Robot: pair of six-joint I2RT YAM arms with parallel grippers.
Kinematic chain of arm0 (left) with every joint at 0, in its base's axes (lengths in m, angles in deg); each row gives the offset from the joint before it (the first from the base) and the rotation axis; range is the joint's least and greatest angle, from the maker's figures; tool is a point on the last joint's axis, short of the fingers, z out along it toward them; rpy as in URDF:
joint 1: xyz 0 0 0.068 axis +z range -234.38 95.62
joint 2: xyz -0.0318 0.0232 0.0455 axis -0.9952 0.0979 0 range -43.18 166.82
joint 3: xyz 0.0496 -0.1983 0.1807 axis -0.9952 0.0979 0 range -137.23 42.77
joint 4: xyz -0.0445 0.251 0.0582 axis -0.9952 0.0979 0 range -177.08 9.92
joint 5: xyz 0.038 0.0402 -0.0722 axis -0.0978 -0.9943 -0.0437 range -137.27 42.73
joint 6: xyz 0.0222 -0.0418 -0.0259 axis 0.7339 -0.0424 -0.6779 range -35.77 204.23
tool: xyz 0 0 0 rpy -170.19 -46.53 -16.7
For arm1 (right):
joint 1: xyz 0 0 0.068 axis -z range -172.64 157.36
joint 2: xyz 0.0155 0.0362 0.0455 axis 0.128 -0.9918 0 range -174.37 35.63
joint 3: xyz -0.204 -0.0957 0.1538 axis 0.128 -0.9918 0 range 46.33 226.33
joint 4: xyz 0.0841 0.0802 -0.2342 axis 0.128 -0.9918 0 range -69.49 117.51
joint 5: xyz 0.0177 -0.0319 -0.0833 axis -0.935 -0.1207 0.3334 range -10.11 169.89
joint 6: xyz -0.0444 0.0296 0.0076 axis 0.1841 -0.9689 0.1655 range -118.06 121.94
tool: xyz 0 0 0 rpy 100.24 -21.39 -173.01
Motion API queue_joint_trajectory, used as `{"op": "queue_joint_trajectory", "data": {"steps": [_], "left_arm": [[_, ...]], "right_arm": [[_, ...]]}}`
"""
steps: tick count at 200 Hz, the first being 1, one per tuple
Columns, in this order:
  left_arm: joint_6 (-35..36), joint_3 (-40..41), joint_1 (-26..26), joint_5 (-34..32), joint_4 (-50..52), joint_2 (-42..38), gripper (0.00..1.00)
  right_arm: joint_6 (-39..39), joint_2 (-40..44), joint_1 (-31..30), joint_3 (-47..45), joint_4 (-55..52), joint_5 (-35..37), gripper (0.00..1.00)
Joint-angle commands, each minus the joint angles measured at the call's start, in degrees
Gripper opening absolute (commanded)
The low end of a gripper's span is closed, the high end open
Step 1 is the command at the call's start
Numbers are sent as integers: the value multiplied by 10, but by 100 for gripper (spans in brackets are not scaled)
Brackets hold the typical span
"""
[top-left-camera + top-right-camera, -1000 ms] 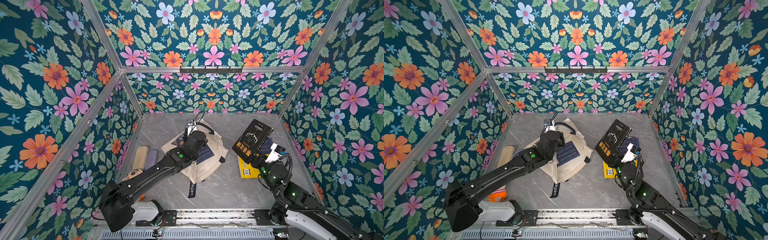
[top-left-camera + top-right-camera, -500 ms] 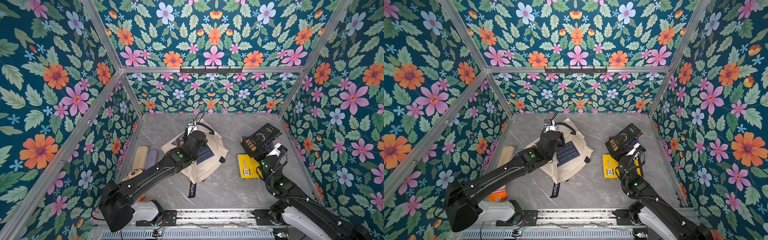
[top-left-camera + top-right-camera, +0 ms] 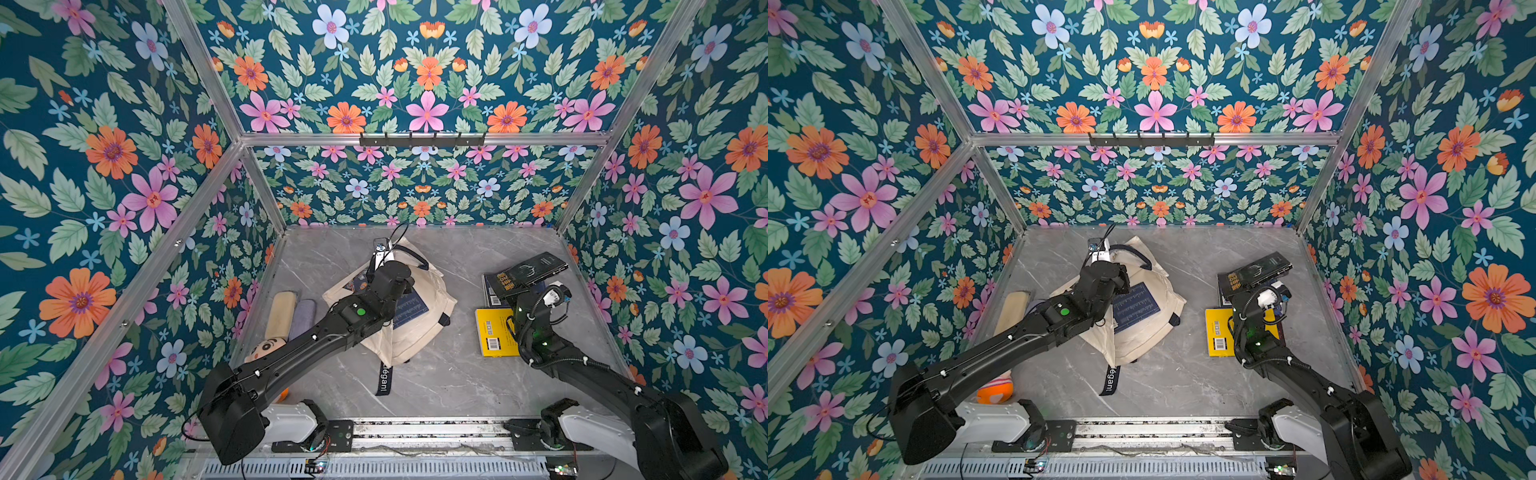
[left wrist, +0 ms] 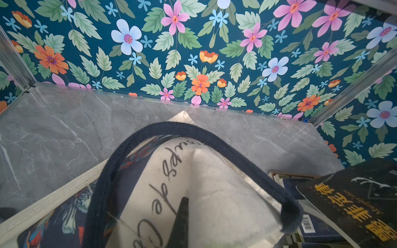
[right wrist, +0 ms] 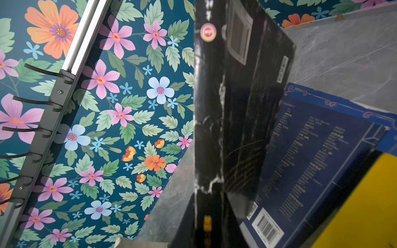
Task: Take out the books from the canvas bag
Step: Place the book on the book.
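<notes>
A cream canvas bag (image 3: 419, 320) lies slumped in the middle of both top views, on a grey marble table (image 3: 436, 382). The left gripper (image 3: 392, 276) sits at the bag's upper edge, clenched, and appears to pinch the cloth up into a peak. In the left wrist view, a colourful print on the bag's cloth shows at the lower left, under the navy strap (image 4: 103, 171).

Right of centre in both top views, three books are out. A yellow book (image 3: 492, 332) lies flat, with a blue book (image 5: 311, 150) just above it. A black book (image 3: 525, 274) is held tilted over the blue one. The right gripper (image 5: 209, 204) grasps the black book by its lower edge.

A second ago this black book was held high and steeply tipped. It has now come lower but is still clearly tipped up above the pile. That suggests the placing is still under way, with letting go likely to follow.
</notes>
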Motion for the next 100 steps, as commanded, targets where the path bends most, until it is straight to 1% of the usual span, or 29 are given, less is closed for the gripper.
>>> {"op": "queue_joint_trajectory", "data": {"steps": [1, 18, 35, 73, 100], "left_arm": [[-3, -3, 0, 9, -8, 3, 0], [-3, -2, 0, 9, -8, 4, 0], [-2, -3, 0, 9, -8, 4, 0], [-1, -4, 0, 15, -8, 7, 0], [-1, -5, 0, 17, -8, 9, 0]], "right_arm": [[-25, -28, 2, 5, 68, 16, 0], [-41, -53, 2, 10, 61, 22, 0], [-81, -69, 2, 0, 51, 30, 0], [-140, -86, 3, -3, 6, 48, 0], [-190, -89, 2, -2, -31, 39, 0]]}}
